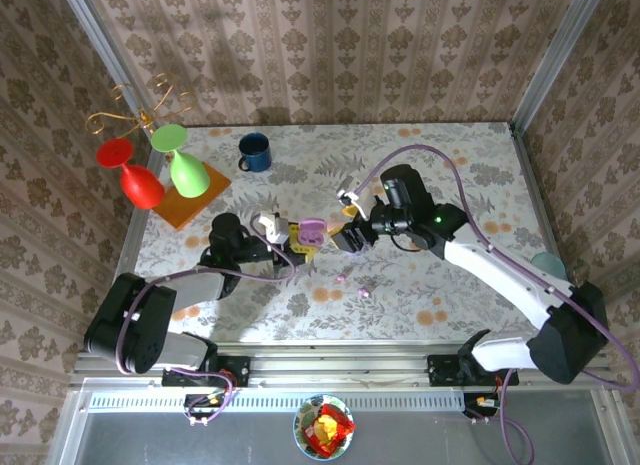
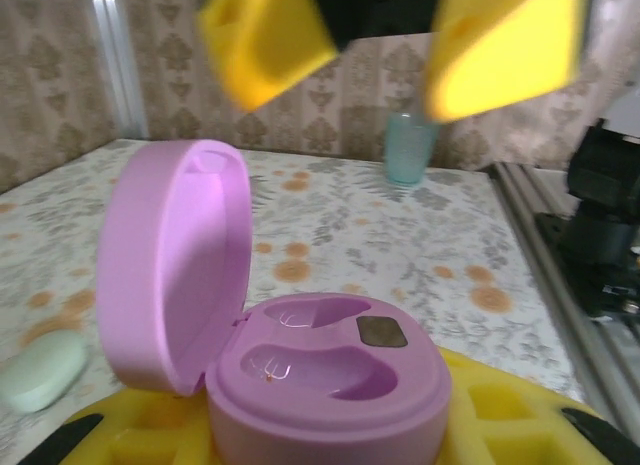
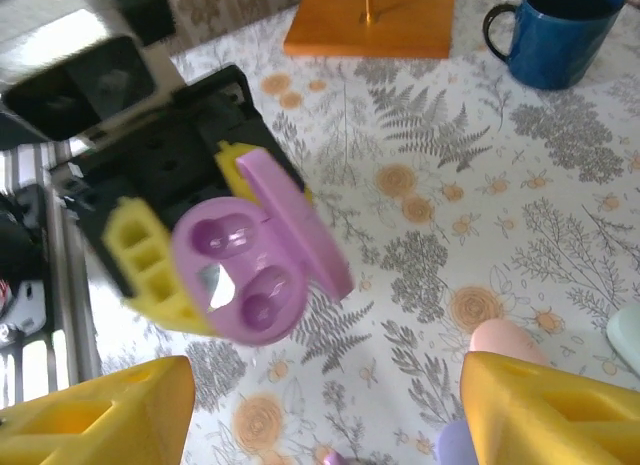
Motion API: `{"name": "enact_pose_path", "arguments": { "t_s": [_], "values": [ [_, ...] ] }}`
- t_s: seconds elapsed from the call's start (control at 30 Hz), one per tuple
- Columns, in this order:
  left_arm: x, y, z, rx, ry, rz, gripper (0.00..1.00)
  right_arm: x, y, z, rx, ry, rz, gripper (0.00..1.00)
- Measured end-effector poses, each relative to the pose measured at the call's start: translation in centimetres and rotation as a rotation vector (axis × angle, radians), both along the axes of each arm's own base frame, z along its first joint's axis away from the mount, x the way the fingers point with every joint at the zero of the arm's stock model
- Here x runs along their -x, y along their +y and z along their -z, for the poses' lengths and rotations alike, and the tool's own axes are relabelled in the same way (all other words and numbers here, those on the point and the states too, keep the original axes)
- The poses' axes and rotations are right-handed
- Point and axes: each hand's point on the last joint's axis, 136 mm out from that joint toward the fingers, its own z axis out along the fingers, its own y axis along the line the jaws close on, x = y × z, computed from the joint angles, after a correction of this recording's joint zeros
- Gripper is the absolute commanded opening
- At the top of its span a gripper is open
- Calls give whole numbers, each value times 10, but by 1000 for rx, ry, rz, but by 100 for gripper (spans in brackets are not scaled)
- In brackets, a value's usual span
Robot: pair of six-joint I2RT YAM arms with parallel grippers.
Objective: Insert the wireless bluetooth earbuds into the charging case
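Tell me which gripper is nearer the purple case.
Left. The left gripper is clamped on the open purple case. The right gripper hangs open just right of it in the top view, not touching it.

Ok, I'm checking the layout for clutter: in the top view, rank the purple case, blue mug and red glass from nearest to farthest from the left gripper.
1. The purple case, held in the left gripper itself.
2. The blue mug, behind it toward the back wall.
3. The red glass, off at the far left.
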Motion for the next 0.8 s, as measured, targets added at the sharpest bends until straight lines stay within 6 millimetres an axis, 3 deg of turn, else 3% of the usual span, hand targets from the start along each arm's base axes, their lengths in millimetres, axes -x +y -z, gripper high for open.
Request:
{"name": "enact_pose_path", "arguments": {
  "t_s": [0.17,0.33,0.47,0.8],
  "values": [
    [-18,8,-1,18,-11,-99,16,8,-13,12,-107,82,97,70],
    [-25,12,-6,35,-33,-147,16,3,-37,54,-132,290,330,68],
    [-29,15,-6,37,-38,-168,16,5,-48,77,-120,412,450,66],
    [-30,15,-6,37,-38,-176,16,32,-55,181,115,726,506,62]
  ]
}}
